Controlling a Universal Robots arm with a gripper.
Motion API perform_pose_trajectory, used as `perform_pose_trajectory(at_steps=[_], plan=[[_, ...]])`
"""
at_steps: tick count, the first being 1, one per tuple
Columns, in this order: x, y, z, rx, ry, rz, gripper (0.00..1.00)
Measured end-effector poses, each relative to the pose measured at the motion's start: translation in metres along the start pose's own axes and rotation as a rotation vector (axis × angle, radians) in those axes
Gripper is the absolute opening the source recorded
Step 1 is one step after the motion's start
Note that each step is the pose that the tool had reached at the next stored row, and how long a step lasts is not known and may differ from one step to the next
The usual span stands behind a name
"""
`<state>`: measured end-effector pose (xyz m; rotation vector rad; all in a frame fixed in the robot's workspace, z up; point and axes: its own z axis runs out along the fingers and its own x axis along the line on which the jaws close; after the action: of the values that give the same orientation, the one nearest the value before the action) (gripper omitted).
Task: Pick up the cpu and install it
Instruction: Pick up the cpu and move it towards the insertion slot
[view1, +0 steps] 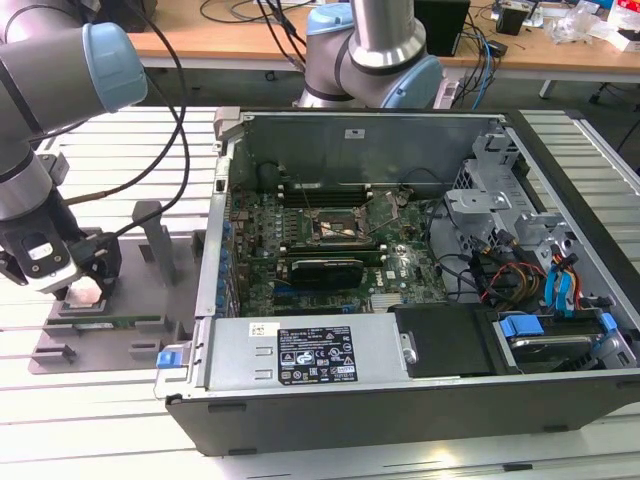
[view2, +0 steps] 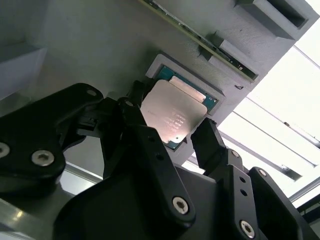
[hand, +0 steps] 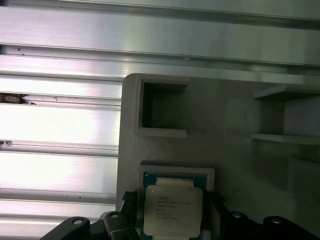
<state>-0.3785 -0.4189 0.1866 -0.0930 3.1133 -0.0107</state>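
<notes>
Ribbed aluminium table (hand: 60, 125) carries a matte grey printed plastic fixture (hand: 230, 115). You see the flat square silver-lidded cpu (view2: 172, 112), thin green rim, in the fixture's shallow square pocket. The black angular gripper (view2: 169, 122) is clamped against two opposite edges.

The cpu (view2: 172, 115) is topped with smooth, shiny silver metal; the holder (hand: 225, 115) beneath is made of matt grey plastic, the tabletop (hand: 60, 125) of glossy ribbed metal.

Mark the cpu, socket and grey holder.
cpu (view2: 175, 112): second wrist view, middle of its metal lid.
socket (view1: 339, 228): exterior view, centre of the socket.
holder (view1: 120, 346): exterior view, bare base.
</notes>
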Motion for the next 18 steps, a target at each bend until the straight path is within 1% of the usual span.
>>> perform_pose_trajectory(at_steps=[3, 4, 5, 18], plan=[[0.0, 0.0, 0.0001, -0.0001, -0.0001, 0.0, 0.65], [0.0, 0.0, 0.0001, 0.0, -0.0001, 0.0, 0.58], [0.0, 0.0, 0.0002, 0.0, -0.0001, 0.0, 0.55], [0.0, 0.0, 0.0002, -0.0001, -0.0002, 0.0, 0.55]])
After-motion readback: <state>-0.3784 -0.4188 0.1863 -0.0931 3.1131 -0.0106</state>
